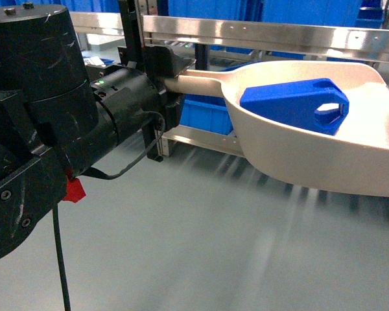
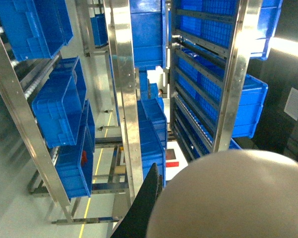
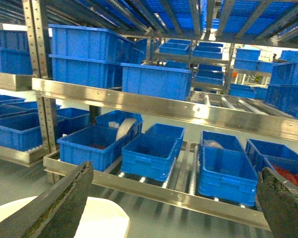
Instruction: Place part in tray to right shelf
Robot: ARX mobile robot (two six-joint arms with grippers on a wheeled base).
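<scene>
in the head view we see our left gripper [image 1: 172, 81] pressed together on the straight handle of the tray [image 1: 376, 136], the cream scoop held up off the grey floor [image 1: 194, 253] and reaching toward the right side of the view. the part [image 1: 292, 103], a bright-blue wedge block with a pale opening near its right end, lies inside the tray's bowl, touching its inner surface. behind the tray runs the shiny front rail of the right shelf [image 1: 266, 31], with blue crates [image 1: 204, 113] showing below it; the floor looks streaked with blur. our right gripper does not show in this view. in the left wrist view the rounded cream back of the tray [image 2: 233, 198] fills the lower right, with one dark finger [image 2: 146, 203] lying against its left edge; beyond stand steel racks holding blue crates [image 2: 59, 104]. the part is hidden here. in the right wrist view we see our right gripper [image 3: 174, 198] spread wide, its two dark fingers at the lower corners with nothing between them. a pale curved piece of the tray [image 3: 89, 220] sits at the lower left beside the left finger. ahead is the right shelf [image 3: 188, 111] with its bright rail, blue crates [image 3: 149, 156] resting on roller lanes below.
</scene>
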